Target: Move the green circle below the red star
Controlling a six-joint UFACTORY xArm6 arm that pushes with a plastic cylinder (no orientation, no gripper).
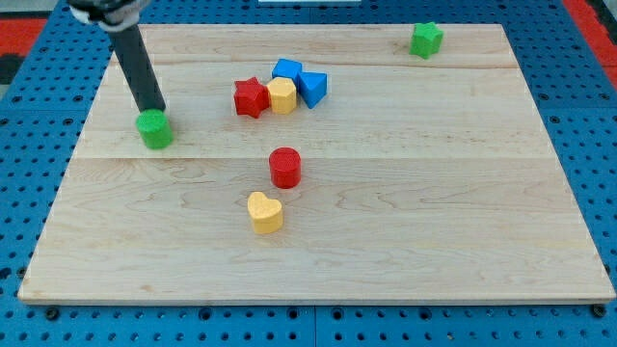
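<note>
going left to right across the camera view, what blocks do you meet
green circle with my tip at its top edge → red star → yellow heart → red cylinder → blue triangle → green block

My tip (156, 109) sits at the top edge of the green circle (154, 129), touching it, at the view's left of the wooden board (434, 212). Red star (251, 97), yellow block (281, 95), and two blue blocks (286, 69) (312, 86) cluster up centre. Red cylinder (284, 167) and yellow heart (264, 212) lie below them; a green block (425, 39) sits top right.
</note>
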